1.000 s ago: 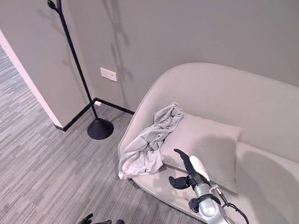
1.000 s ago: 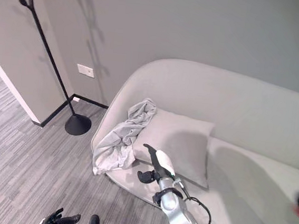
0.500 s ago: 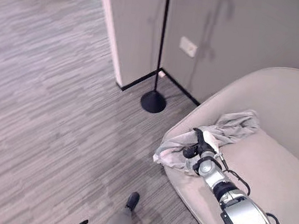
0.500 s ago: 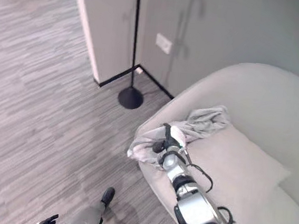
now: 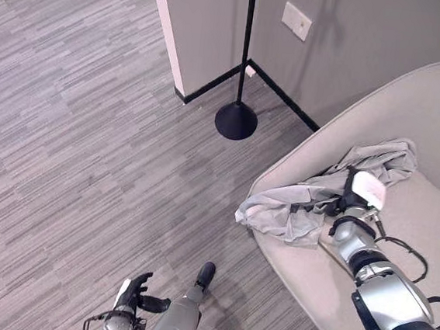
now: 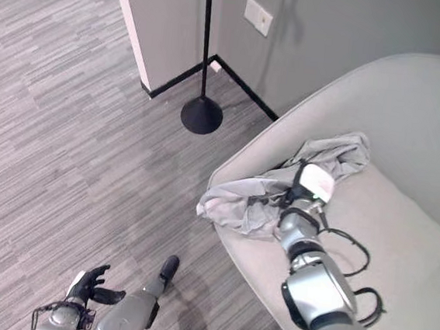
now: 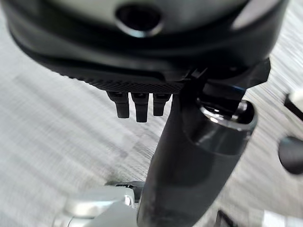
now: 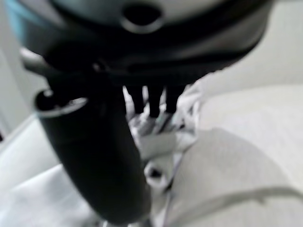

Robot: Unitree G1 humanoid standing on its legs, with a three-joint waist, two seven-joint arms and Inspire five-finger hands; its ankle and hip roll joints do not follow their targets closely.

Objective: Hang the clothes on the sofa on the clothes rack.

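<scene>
Grey plank flooring (image 5: 68,119) is being shown across the room, with a pale sofa (image 5: 436,108) at 3 o'clock. At 12 o'clock the clothes rack (image 5: 240,97) is being supported on its round base. Crumpled grey clothes (image 5: 318,202) are being draped over the sofa's edge, where the right hand (image 5: 357,195) is being pressed; its grip cannot be told. At 7 o'clock the left hand (image 5: 131,293) is being held loosely spread.

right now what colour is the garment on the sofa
Light grey, plain, no pattern: the garment shows best in the left eye view.
</scene>
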